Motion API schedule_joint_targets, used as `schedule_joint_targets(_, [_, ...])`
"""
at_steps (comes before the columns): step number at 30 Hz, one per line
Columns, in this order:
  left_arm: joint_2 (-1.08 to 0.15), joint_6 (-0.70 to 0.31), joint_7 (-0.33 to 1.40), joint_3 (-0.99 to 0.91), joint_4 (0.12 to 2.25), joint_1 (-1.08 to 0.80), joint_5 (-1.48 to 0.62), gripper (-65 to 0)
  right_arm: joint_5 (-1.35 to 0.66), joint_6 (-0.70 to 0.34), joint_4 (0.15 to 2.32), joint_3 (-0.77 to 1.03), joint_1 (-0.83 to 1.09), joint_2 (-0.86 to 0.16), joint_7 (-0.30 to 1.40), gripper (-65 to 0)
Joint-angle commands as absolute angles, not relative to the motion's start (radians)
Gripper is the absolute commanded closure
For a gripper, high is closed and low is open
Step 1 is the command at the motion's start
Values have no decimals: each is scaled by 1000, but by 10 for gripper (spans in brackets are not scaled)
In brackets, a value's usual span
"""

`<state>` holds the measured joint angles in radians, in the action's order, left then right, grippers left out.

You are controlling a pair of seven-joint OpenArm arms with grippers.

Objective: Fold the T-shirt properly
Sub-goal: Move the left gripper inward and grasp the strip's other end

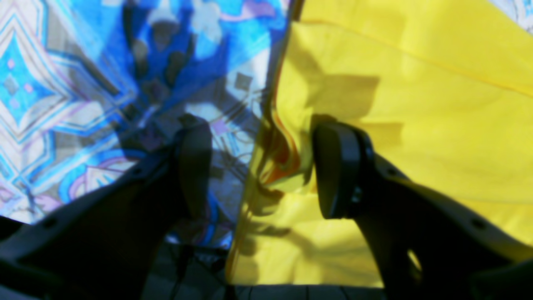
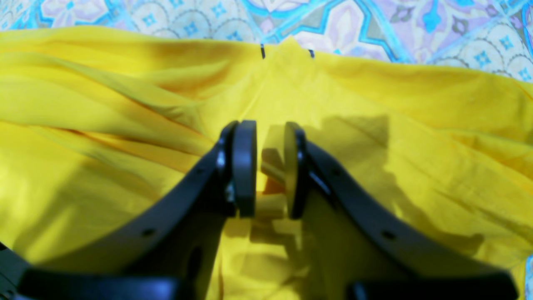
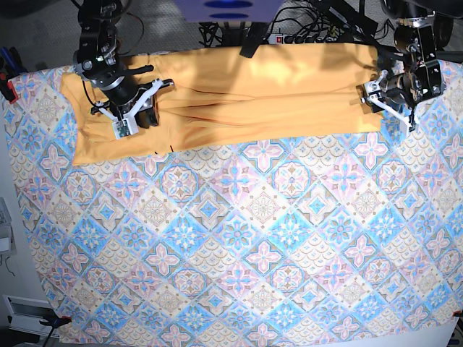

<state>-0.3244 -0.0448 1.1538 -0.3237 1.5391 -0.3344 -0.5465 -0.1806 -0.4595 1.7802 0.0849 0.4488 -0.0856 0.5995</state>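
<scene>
Where the T-shirt lies, stretched in a long band along the far edge of the desk, it already looks folded lengthwise, with one end reaching the far left corner and the other ending near the far right edge. Its fabric is creased in shallow ridges, and a thin dark line shows at its far hem in the right wrist view. Over its left-hand end in the base view, the right pincer has its jaws narrowly apart with nothing between them. At the opposite end, the left pincer stands wide apart, straddling the shirt's bunched edge, one pad over the patterned cloth that covers the desk and the other over the shirt. Judging by this, the step in hand is taking hold of the right-hand end alone, to fold it inward. The next move calls for the left pincer to close on that edge so it can bring that end inward, keeping the layers aligned.
</scene>
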Motion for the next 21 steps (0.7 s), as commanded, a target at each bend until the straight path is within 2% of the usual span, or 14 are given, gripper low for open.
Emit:
schedule_joint_targets(1, [-311,-62,1188,-312,1566,-352,-630,-383,-188,-460,1796,87,435,-90,579,-117])
schedule_joint_targets(11, [-308,-62,1190,-306,1590,-358,-645,-383,-189,-460,1796,85,412,-90,584,-117])
schedule_joint_targets(13, [-308,-62,1190,-306,1590,-357,-645,-367,-189,-460,1796,85,412,-90,584,-117])
schedule_joint_targets(15, [-308,-62,1190,-305,1590,-355,-647,-297,-189,-460,1796,85,412,-90,584,-117])
schedule_joint_targets(19, [-305,-62,1182,-308,1592,-354,-648,-94,-189,-460,1796,85,412,-90,584,-117])
schedule_joint_targets(21, [-305,-62,1181,-312,1592,-352,-648,-33,-189,-460,1796,85,412,-90,582,-117])
